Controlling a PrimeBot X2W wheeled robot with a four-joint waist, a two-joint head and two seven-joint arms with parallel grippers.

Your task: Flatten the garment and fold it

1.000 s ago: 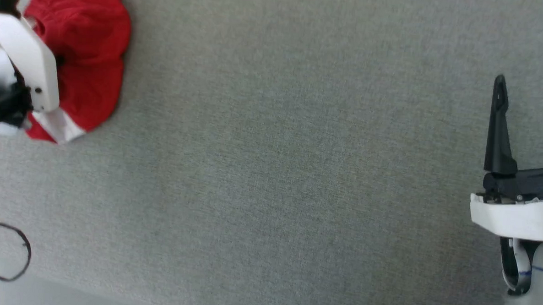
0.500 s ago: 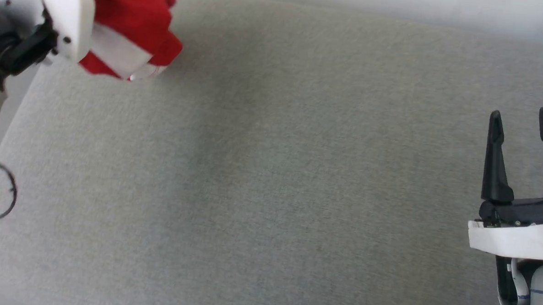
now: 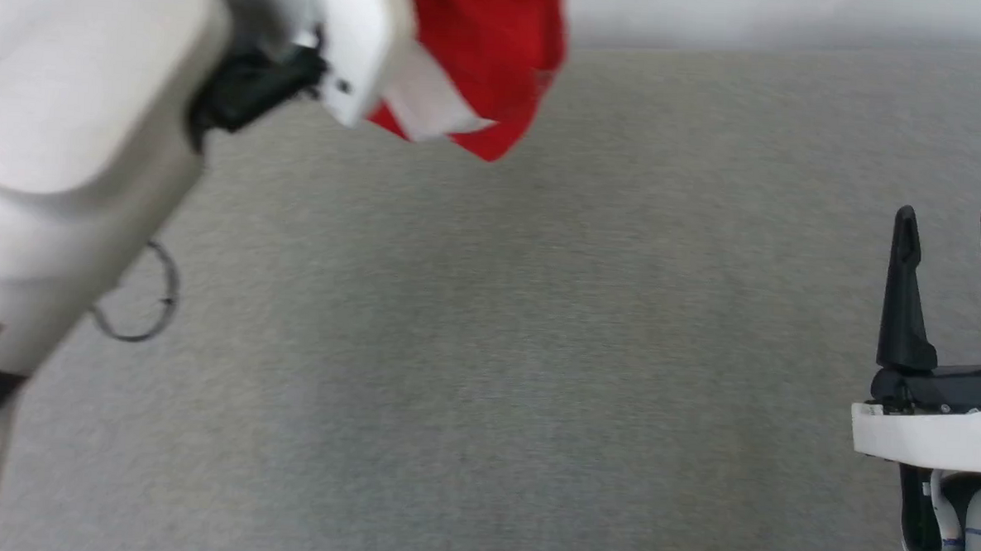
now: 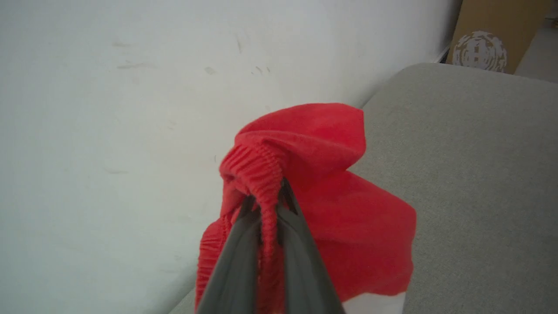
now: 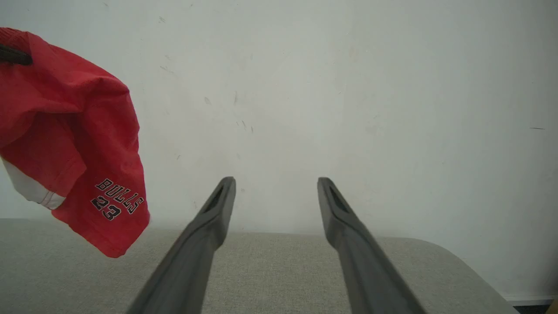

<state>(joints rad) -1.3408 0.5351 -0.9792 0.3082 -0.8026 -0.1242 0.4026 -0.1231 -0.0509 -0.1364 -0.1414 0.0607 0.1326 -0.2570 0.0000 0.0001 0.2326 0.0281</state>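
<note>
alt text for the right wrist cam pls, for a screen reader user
Red shorts with a white stripe and "BULLS 23" lettering hang bunched at the left, in front of a pale wall. In the foreground the right gripper is open and empty, its two dark fingers spread above a grey fabric surface.

The left gripper is held raised and clamped on the red shorts, and the right gripper is held raised too, with fingers parted
</note>
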